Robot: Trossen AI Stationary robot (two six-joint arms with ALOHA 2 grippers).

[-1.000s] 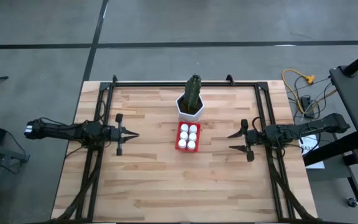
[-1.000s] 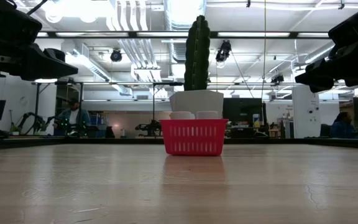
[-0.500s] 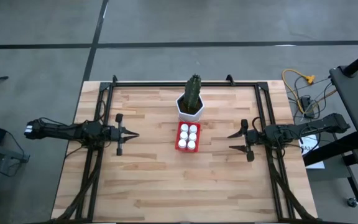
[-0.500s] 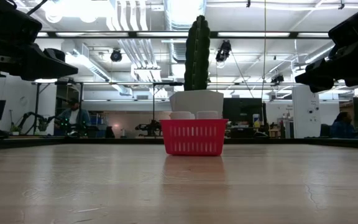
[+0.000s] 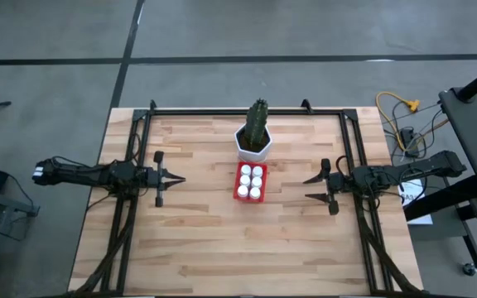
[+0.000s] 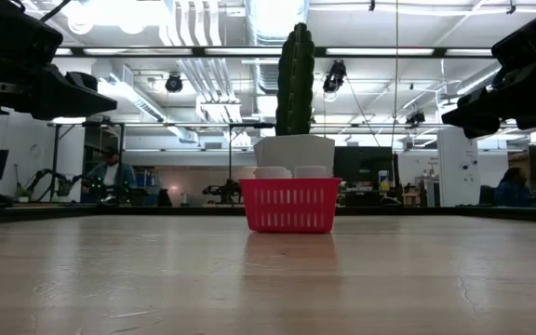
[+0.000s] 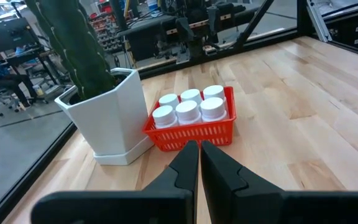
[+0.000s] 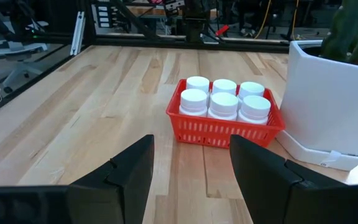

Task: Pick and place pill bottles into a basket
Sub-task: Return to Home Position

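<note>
Nothing has moved: left pincer (image 5: 179, 179) pressed together, right pincer (image 5: 306, 189) spread, six pill bottles (image 7: 188, 111) in the basket (image 7: 191, 134).

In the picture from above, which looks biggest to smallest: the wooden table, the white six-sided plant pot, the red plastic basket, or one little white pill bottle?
1. Biggest: wooden table.
2. White six-sided plant pot and red plastic basket: about alike, too close to rank.
3. Smallest: white pill bottle.
</note>
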